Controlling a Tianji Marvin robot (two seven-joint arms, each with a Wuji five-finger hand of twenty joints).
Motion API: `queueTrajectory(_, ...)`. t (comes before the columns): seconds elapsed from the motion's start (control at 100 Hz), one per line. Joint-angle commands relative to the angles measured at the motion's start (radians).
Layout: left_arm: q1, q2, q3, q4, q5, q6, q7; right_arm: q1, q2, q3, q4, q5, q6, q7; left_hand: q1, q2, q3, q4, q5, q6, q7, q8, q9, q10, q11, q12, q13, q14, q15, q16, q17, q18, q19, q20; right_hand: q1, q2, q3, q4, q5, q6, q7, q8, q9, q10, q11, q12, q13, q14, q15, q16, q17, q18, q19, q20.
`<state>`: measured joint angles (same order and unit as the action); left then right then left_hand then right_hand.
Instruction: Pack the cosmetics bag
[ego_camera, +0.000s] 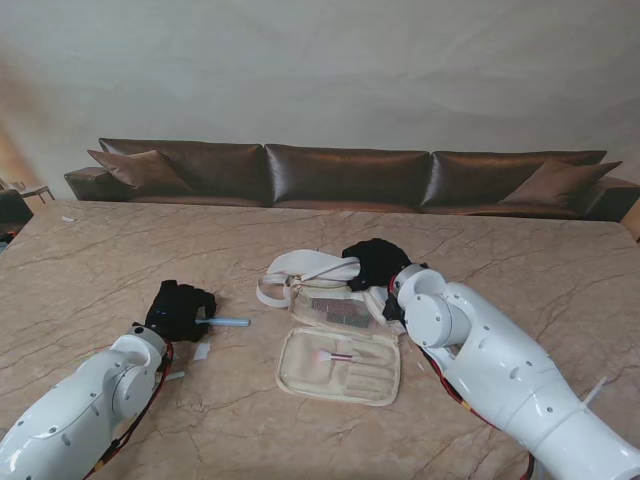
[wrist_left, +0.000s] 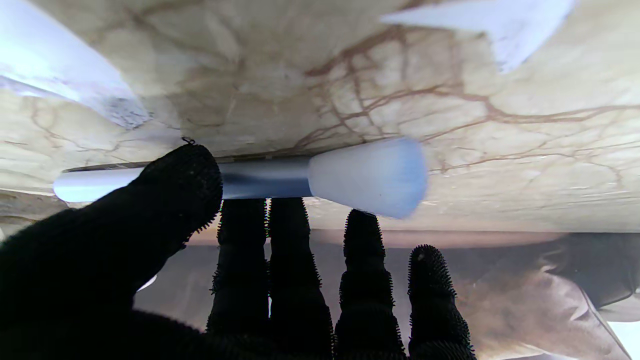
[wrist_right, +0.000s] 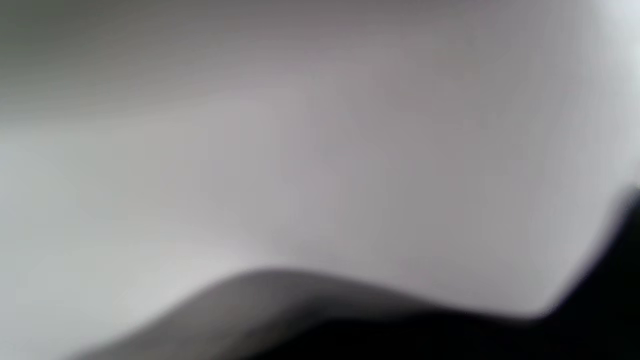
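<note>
L hand (ego_camera: 178, 310) is palm-down on the tabletop (ego_camera: 100, 260), thumb and fingers (wrist_left: 242, 250) pinched round a blue brush (ego_camera: 225, 322). Brush lies flat, long axis left-right, free end pointing right toward the open cream bag (ego_camera: 340, 365). L wrist view alone shows its fluffy head (wrist_left: 367, 177) past the fingers. R hand (ego_camera: 375, 262) sits on the bag's far flap; grasp can't tell, R wrist view all blur.

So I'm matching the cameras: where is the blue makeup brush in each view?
Stand view: blue makeup brush at the left hand, left of the bag.
Left wrist view: brush across the fingers.
Right wrist view: not visible, blurred.
Shared landmark: marble table.
</note>
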<state>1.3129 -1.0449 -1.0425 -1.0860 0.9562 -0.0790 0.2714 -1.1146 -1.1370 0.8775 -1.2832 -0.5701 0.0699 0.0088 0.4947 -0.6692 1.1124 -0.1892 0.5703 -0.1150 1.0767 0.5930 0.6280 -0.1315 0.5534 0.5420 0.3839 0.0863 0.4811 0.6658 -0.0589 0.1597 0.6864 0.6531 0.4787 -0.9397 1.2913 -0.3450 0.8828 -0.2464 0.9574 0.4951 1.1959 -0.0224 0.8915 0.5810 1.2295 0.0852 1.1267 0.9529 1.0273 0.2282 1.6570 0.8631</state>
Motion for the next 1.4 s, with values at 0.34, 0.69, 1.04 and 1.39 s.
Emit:
queueTrajectory(0.34,0.006,-0.012,0.04,0.036,0.02,0.084,-0.02,0.002,-0.006,0.006,-0.017,0.0,-0.007,0.002,0.204,-0.046,-0.078,-0.063,0.193,-0.162,-0.062,-0.249,0.302,-0.023,-0.093,0.239,0.131,0.019,0.061,0.035,-0.016,0.007,0.233,0.001,0.149,0.123,0.1,0.057,0.053,-0.147,0.106,0.032,0.026,-0.009,-0.015,-0.007,0.065,0.005,0.043,-0.003,0.028,-0.005,0.038,-0.009)
queueTrajectory(0.69,0.0,-0.012,0.051,0.048,0.02,0.091,-0.016,0.01,-0.008,-0.003,-0.008,0.007,-0.01,-0.001,0.227,0.062,-0.093,-0.085,0.159,-0.222,0.044,-0.017,0.342,-0.012,-0.108,0.398,0.151,0.025,0.108,0.091,-0.015,-0.017,0.285,-0.021,0.148,0.124,0.099,0.057,0.05,-0.147,0.104,0.032,0.026,-0.009,-0.015,-0.007,0.066,0.006,0.044,-0.003,0.027,-0.006,0.04,-0.009)
queueTrajectory(1.04,0.017,-0.005,0.032,0.031,0.052,0.058,0.004,0.014,-0.007,-0.007,-0.005,0.006,-0.01,0.007,0.222,0.086,-0.055,-0.133,0.084,-0.157,0.052,0.215,0.326,0.024,-0.03,0.519,0.158,0.05,0.183,0.199,-0.009,-0.03,0.233,-0.034,0.147,0.126,0.097,0.057,0.052,-0.149,0.105,0.032,0.025,-0.009,-0.015,-0.006,0.065,0.005,0.044,-0.003,0.028,-0.007,0.041,-0.01)
queueTrajectory(1.39,0.091,0.004,-0.068,-0.09,0.132,0.022,0.006,0.024,-0.012,-0.017,0.007,0.016,-0.007,0.002,0.196,0.057,-0.006,-0.139,0.095,-0.166,0.068,0.17,0.502,-0.008,-0.095,0.349,0.333,-0.008,0.191,0.176,0.047,-0.084,0.4,0.047,0.149,0.127,0.096,0.057,0.051,-0.148,0.105,0.032,0.025,-0.009,-0.016,-0.007,0.066,0.004,0.046,-0.004,0.028,-0.007,0.042,-0.011)
